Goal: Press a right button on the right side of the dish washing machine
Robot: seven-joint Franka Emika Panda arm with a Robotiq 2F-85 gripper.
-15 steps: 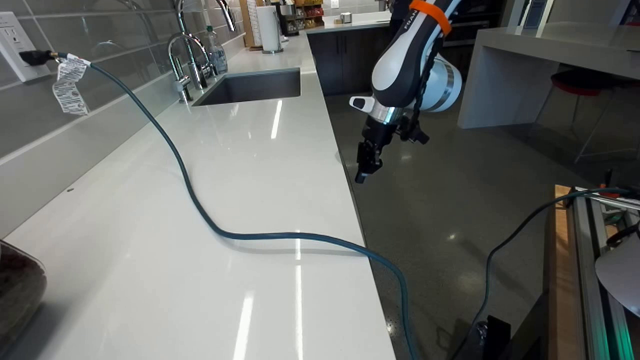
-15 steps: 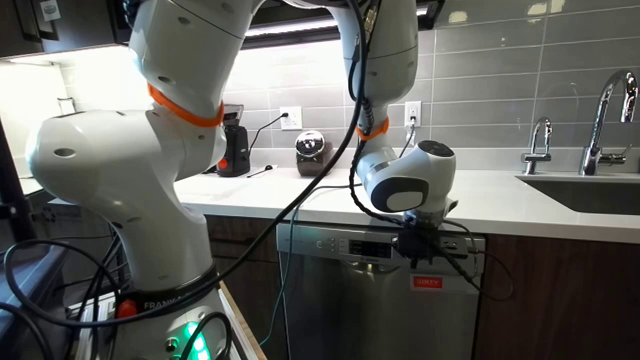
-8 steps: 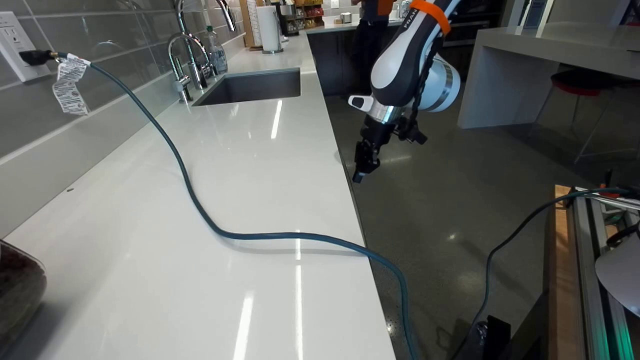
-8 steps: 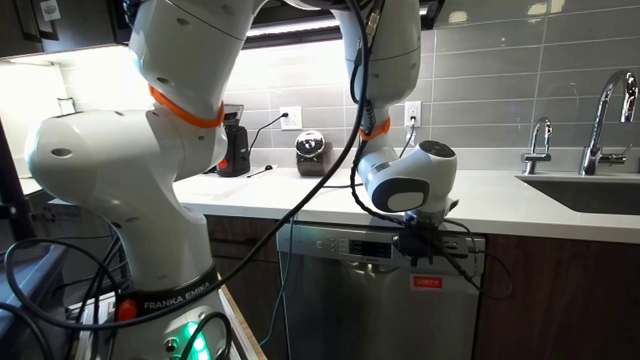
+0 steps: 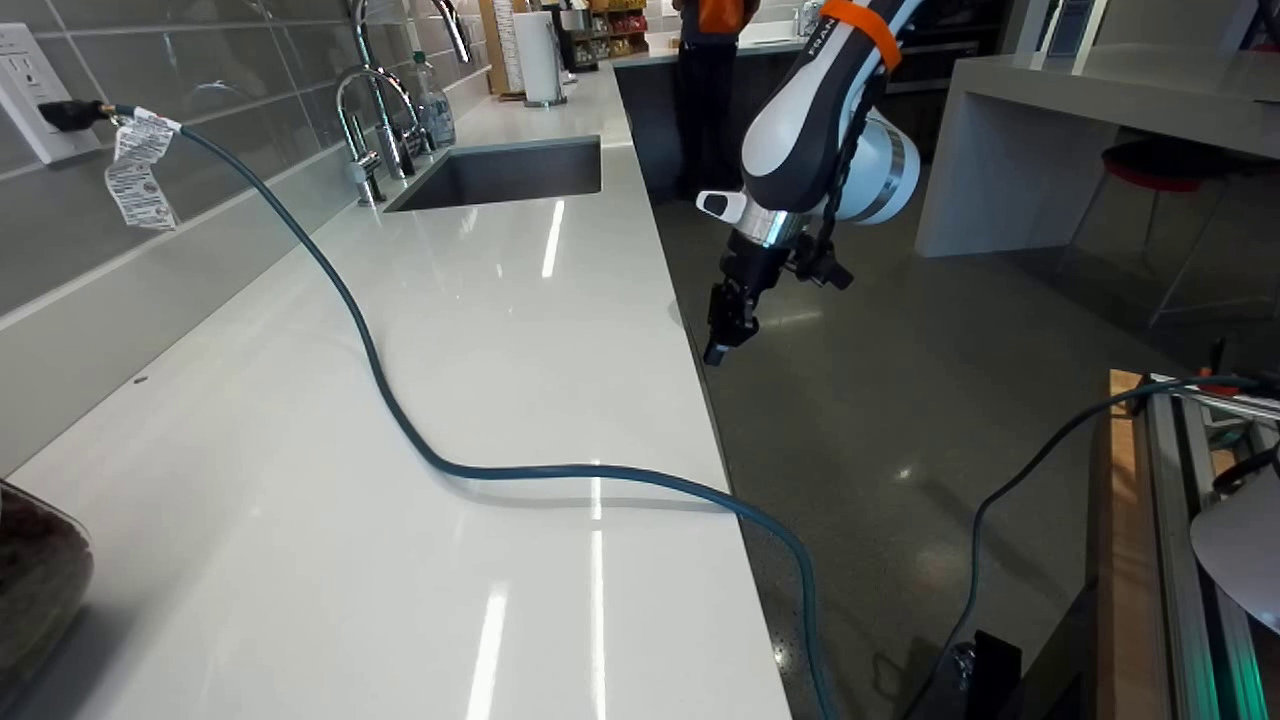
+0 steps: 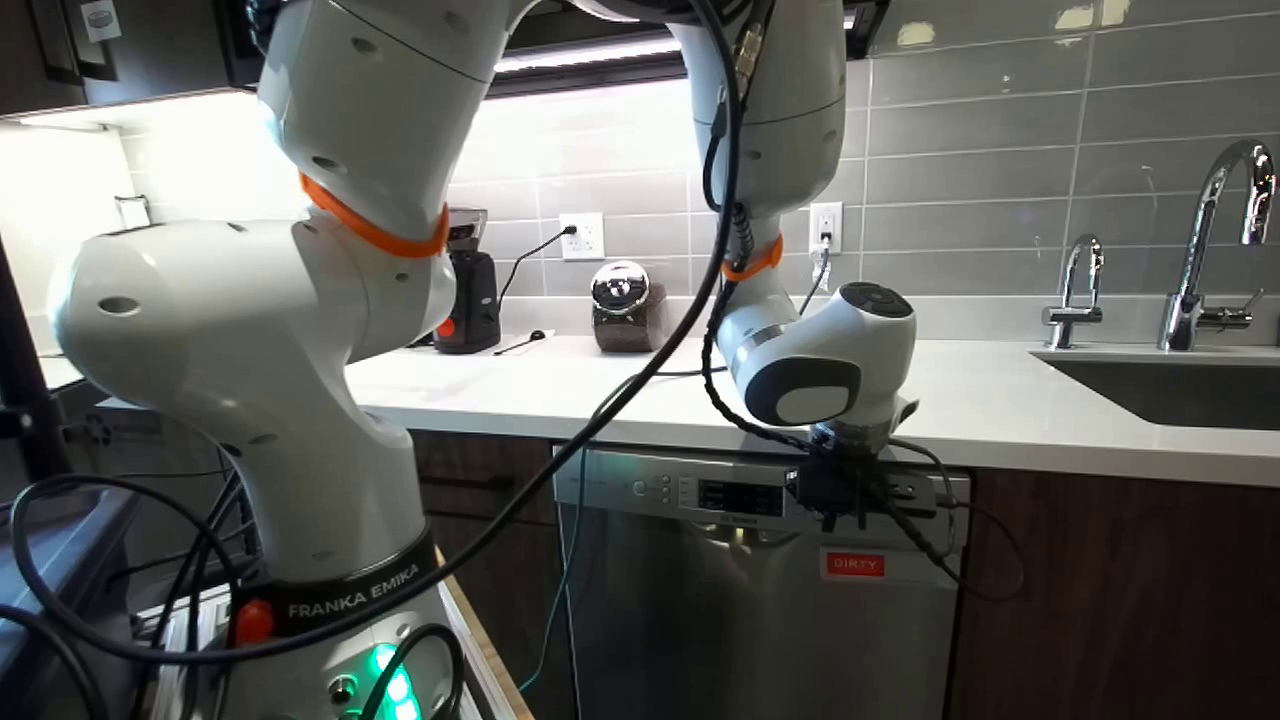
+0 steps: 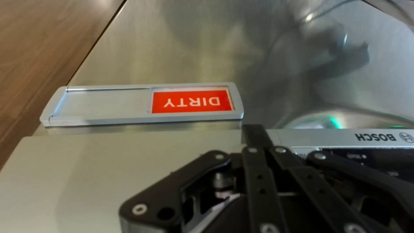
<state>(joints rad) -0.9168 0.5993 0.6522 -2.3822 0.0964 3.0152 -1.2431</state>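
Note:
A steel Bosch dishwasher [image 6: 740, 620] stands under the white counter, its control panel [image 6: 620, 480] along the top. The panel also shows in the wrist view [image 7: 113, 168], with the picture upside down. My gripper [image 7: 257, 136] is shut and empty, its tips together in front of the panel near the dark display [image 7: 372, 158]. In an exterior view the gripper [image 5: 715, 352] points down and toward the counter front. The buttons on the panel's right part are hidden behind the gripper; only small dark marks show beside it. Whether the tips touch the panel I cannot tell.
A "DIRTY" sign [image 7: 194, 102] is fixed on the door just below the panel. The counter edge [image 6: 620, 425] runs above the panel. A blue-green cable [image 5: 600, 472] hangs over the counter edge. Black cables [image 6: 925, 540] loop around the gripper. A person [image 5: 708, 90] stands far back.
The gripper has moved very slightly toward the counter front in an exterior view and stays shut. The arm has shifted slightly. A person has come into view in the background.

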